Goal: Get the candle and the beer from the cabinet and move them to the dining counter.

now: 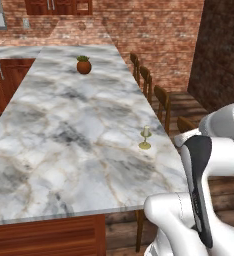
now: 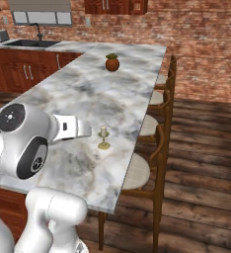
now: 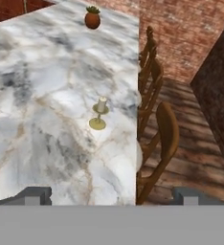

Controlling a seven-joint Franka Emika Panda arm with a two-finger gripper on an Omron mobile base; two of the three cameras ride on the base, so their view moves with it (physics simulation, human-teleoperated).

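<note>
**A:** so what's actually on the tabletop (image 1: 64, 150) from where we're looking?

**B:** not much tbh. We've got a long white-grey marble slab with brown veins on a reddish wood base. The candle (image 1: 145, 138) stands upright on its brass saucer near the edge on the chair side, toward the near end.

**A:** and the far end?

**B:** we see a round brown plant pot (image 1: 83, 65) with a bit of green in it, well apart from the candle. Both sit straight on the marble.
</note>
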